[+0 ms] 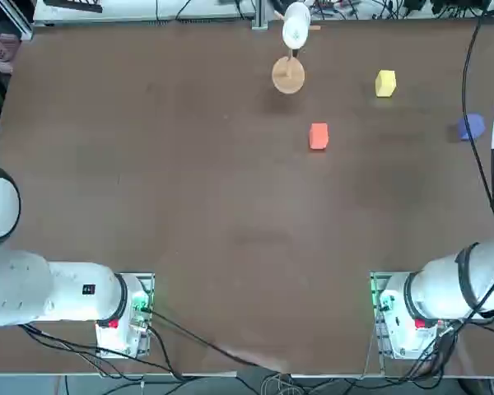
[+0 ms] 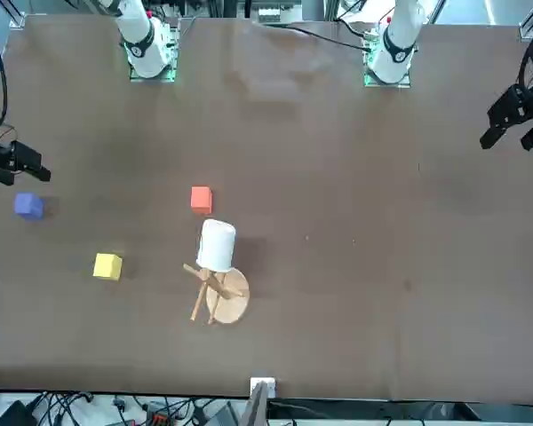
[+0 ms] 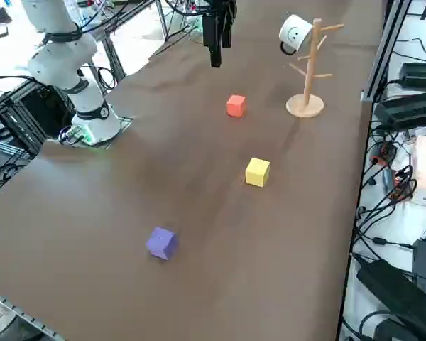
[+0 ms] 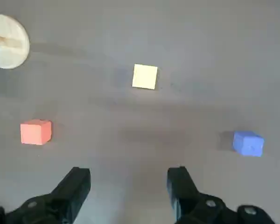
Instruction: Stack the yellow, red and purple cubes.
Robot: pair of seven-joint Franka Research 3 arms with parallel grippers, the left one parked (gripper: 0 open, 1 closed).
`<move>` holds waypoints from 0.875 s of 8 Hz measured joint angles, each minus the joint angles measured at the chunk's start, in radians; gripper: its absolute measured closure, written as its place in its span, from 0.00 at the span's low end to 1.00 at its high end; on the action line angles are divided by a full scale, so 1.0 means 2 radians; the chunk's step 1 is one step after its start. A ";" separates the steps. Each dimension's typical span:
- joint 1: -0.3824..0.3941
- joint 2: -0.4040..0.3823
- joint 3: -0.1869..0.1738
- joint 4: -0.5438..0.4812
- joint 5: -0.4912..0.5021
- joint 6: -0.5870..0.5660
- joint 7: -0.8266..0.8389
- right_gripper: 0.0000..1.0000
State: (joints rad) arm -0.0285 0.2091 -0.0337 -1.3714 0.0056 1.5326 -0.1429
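Right wrist view: the right gripper (image 4: pixel 128 186) is seen with its two dark fingers (image 4: pixel 74 184) spread wide apart and nothing held between them, high above the brown table (image 4: pixel 200 56). The same gripper is seen in the front view at the left edge (image 2: pixel 22 164), above the table near the purple cube (image 2: pixel 28 206).

The three cubes are spread apart on the table, none touching another and none stacked. In the top view the yellow cube (image 1: pixel 385 83) is placed toward the far edge on the right half, the red cube (image 1: pixel 318 136) lies nearer the middle and closer to the robot, and the purple cube (image 1: pixel 471 127) is found close to the right edge, partly crossed by a black cable (image 1: pixel 477 156). In the right side view the purple cube (image 3: pixel 161 243) is the nearest, the yellow cube (image 3: pixel 257 172) lies beyond it, and the red cube (image 3: pixel 235 105) is farther still.

A wooden stand (image 1: pixel 288 74) with a round base is set at the far edge, just beyond the red cube; a white mug (image 3: pixel 295 32) is hung on one of its pegs. The right arm's base (image 1: pixel 395 309) is fixed at the near edge.
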 joint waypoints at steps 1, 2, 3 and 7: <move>0.000 0.000 0.000 0.000 0.000 0.000 0.000 0.00; 0.000 0.001 0.000 0.000 0.000 0.000 0.000 0.00; 0.000 0.001 0.000 0.000 0.000 0.000 0.000 0.00; 0.000 0.007 0.000 0.000 0.000 0.000 -0.006 0.00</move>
State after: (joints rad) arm -0.0285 0.2237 -0.0337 -1.3712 0.0057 1.5326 -0.1548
